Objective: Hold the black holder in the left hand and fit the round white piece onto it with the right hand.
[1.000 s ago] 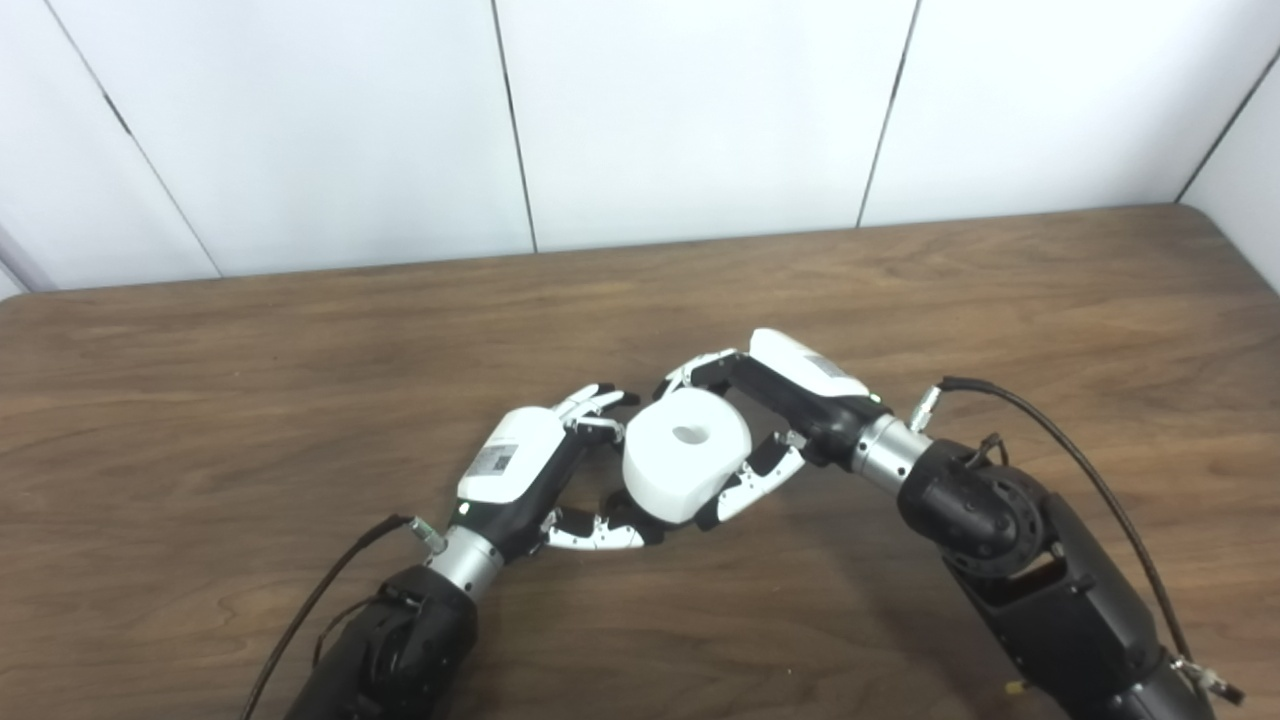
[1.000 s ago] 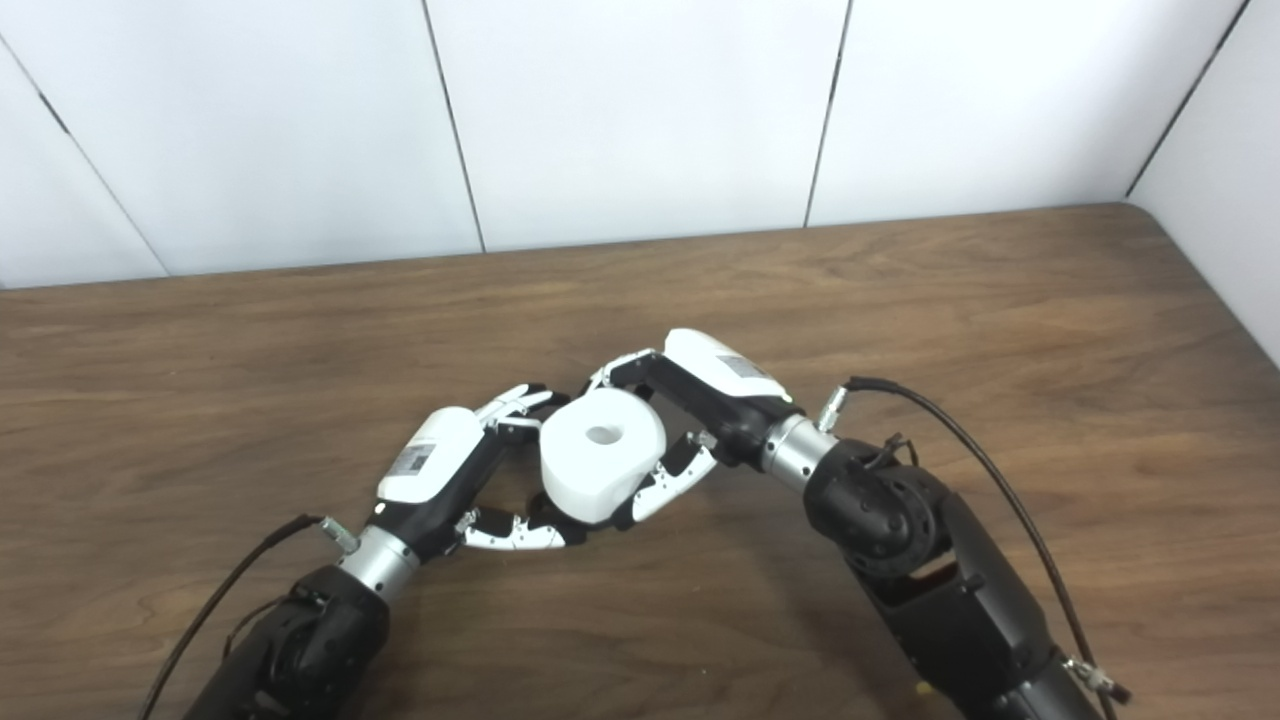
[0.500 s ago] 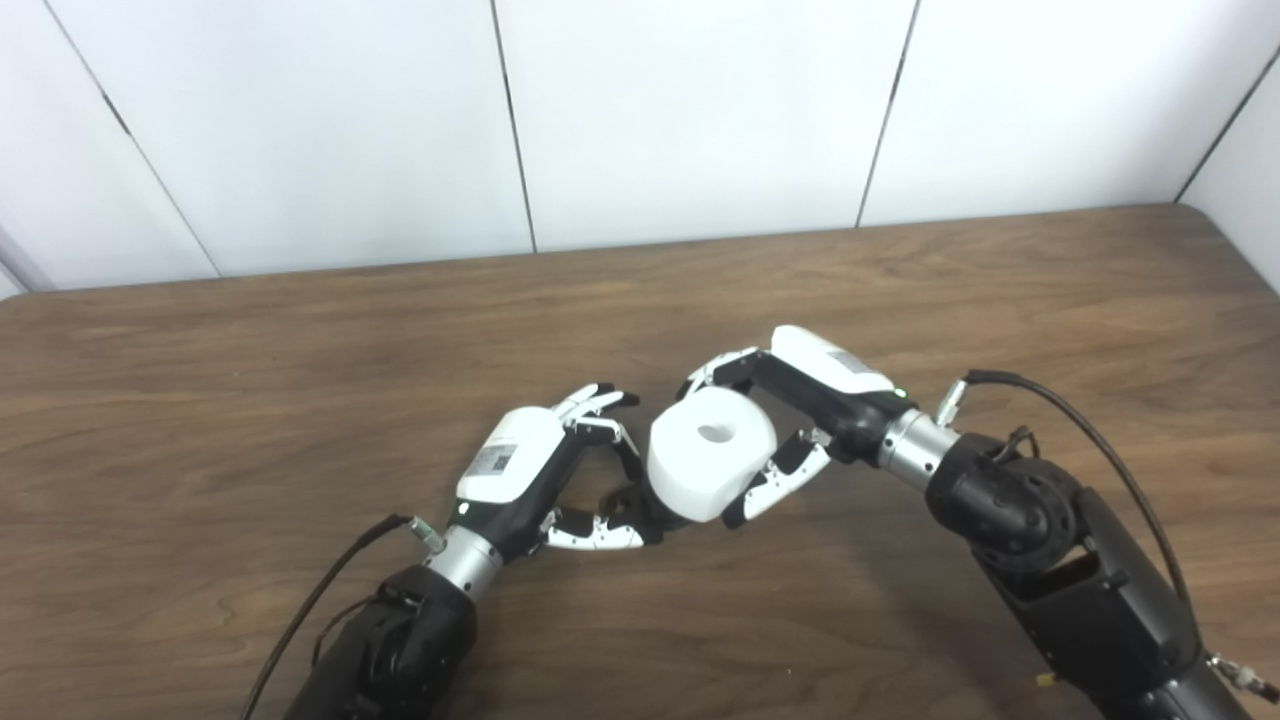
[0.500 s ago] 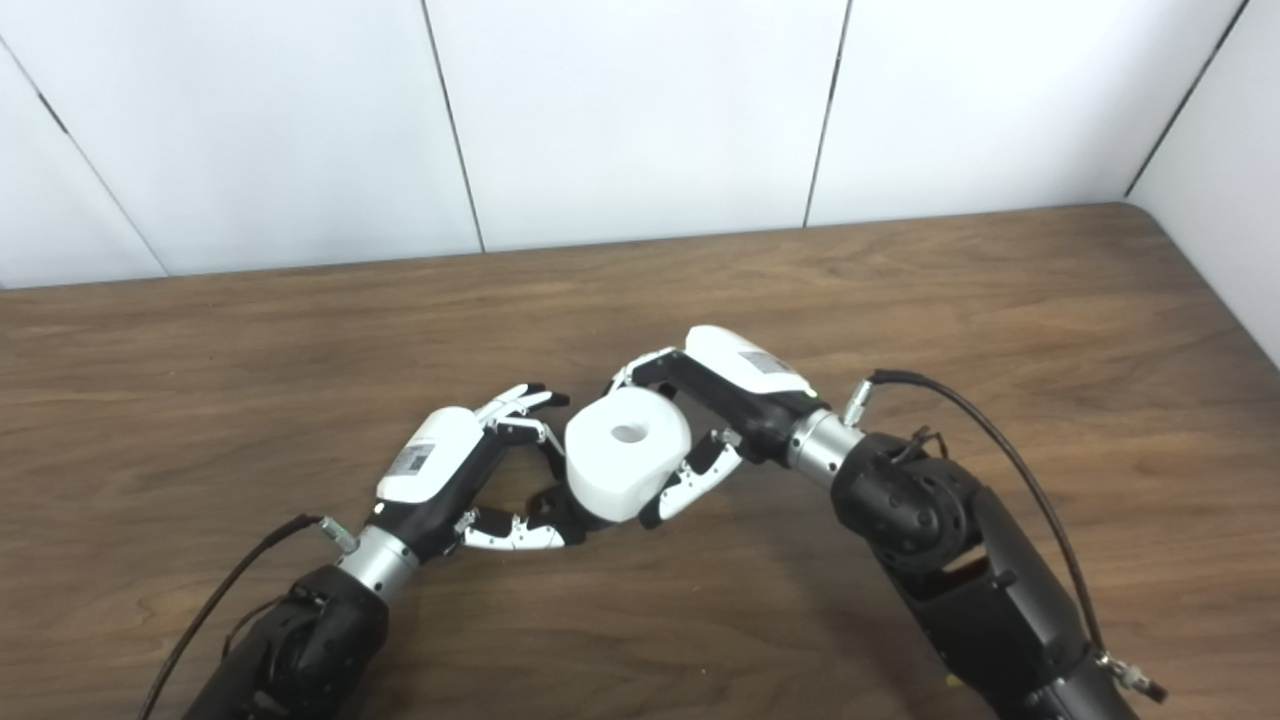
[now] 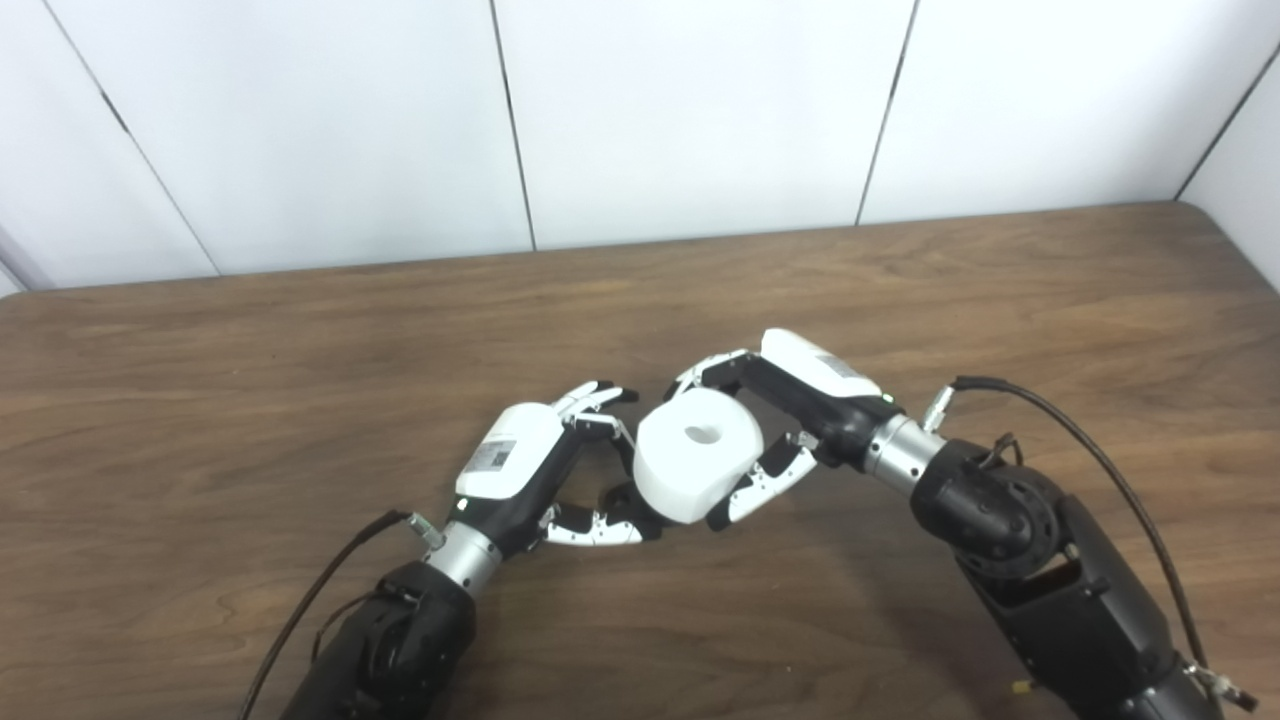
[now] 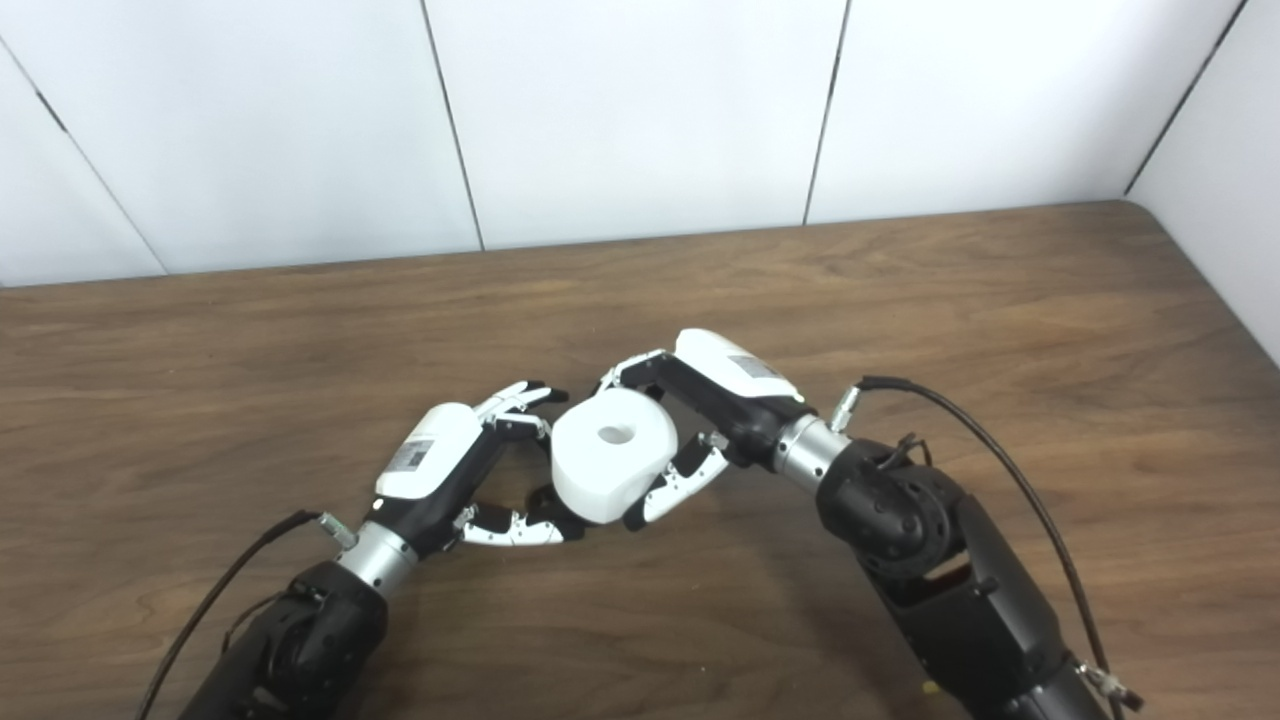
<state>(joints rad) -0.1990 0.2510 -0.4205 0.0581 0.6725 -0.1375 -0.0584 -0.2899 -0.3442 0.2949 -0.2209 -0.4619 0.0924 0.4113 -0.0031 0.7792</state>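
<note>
My right hand point(image 5: 790, 400) is shut on the round white piece point(image 5: 697, 455), a thick white roll with a hole in its top face, held just above the table. My left hand point(image 5: 525, 465) is curled beside it on the left, fingers and thumb closed around a small black holder point(image 5: 620, 497). The holder is mostly hidden by the white piece and the fingers. The white piece's left side is against the left hand's fingertips. The same shows in the right eye view: white piece point(image 6: 612, 455), left hand point(image 6: 440, 465), right hand point(image 6: 715, 385).
The wooden table point(image 5: 900, 290) carries nothing else in view. White wall panels point(image 5: 700, 110) stand along its far edge and a wall closes the far right corner. Cables run along both forearms.
My right hand pulled the white piece a little to the right, away from the left hand, then brought it back left against the left hand's fingers. The left hand stayed put.
</note>
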